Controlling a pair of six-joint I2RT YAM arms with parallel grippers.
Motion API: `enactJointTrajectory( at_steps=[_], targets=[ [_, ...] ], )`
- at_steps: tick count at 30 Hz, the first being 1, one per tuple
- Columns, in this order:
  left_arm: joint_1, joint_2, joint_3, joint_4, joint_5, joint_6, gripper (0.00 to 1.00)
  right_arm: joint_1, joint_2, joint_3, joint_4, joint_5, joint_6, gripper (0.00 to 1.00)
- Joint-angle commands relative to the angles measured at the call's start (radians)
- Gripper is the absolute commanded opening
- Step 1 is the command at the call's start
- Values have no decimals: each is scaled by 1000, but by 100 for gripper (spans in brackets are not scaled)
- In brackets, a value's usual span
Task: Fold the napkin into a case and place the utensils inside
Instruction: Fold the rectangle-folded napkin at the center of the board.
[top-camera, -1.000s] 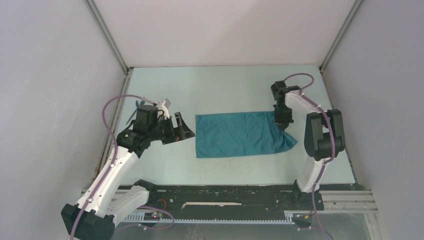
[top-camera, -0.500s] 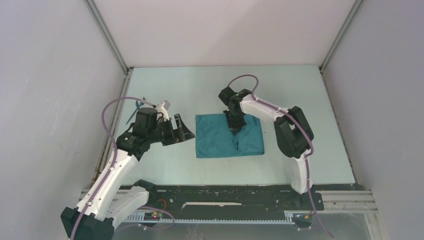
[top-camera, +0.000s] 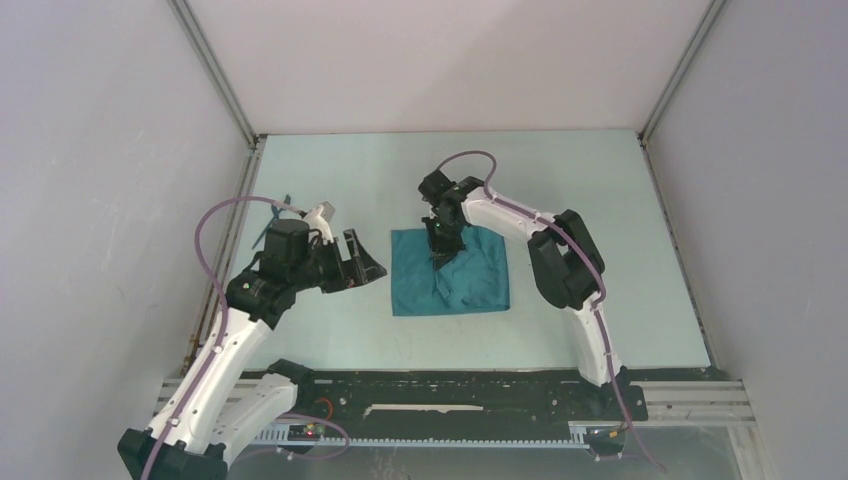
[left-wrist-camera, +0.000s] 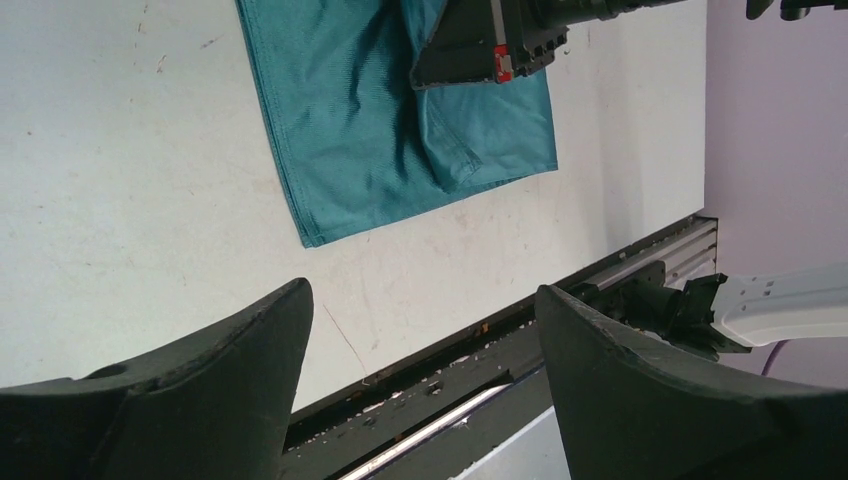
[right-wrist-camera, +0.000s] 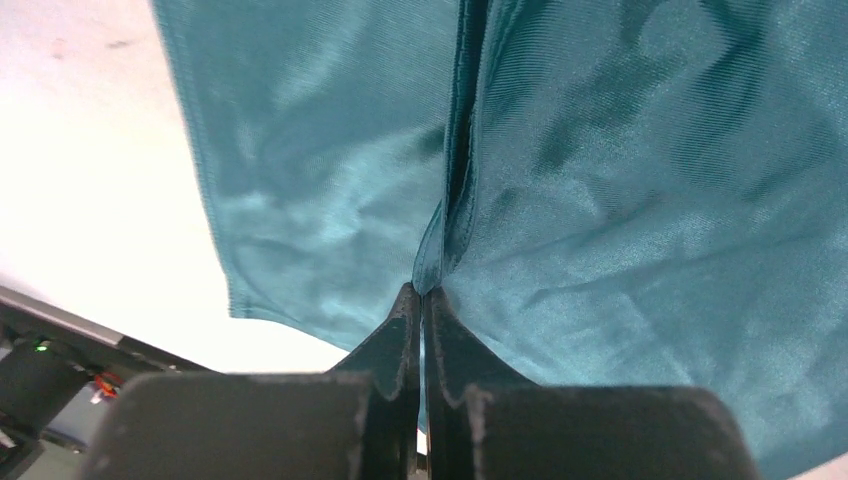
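Note:
The teal napkin (top-camera: 470, 285) lies in the middle of the table, its right part folded over to the left. My right gripper (top-camera: 441, 247) is shut on the napkin's folded edge (right-wrist-camera: 432, 262) and holds it over the cloth's upper middle. The napkin also shows in the left wrist view (left-wrist-camera: 360, 120), with the right gripper above it. My left gripper (top-camera: 365, 266) is open and empty, just left of the napkin's left edge and apart from it. Blue utensils lie at the table's left, behind the left gripper.
Grey walls with metal corner posts (top-camera: 215, 75) enclose the pale table (top-camera: 330, 180). A black rail (top-camera: 450, 395) runs along the near edge. A white clip sits on the left arm's wrist.
My right gripper has carried the napkin's right end leftward across the cloth, so the long strip is now a shorter, doubled patch. The left arm has hardly moved.

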Motion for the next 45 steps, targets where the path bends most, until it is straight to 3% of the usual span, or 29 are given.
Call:
enactJointTrajectory(
  at_steps=[1, 26, 45],
  targets=[
    [-2, -20, -2, -2, -14, -5, 88, 29, 37, 77, 34, -82, 40, 0],
    [-2, -35, 24, -38, -38, 6, 88, 82, 175, 252, 55, -203, 78, 0],
    [-1, -37, 32, -54, -52, 18, 89, 95, 224, 280, 58, -227, 85, 0]
  ],
)
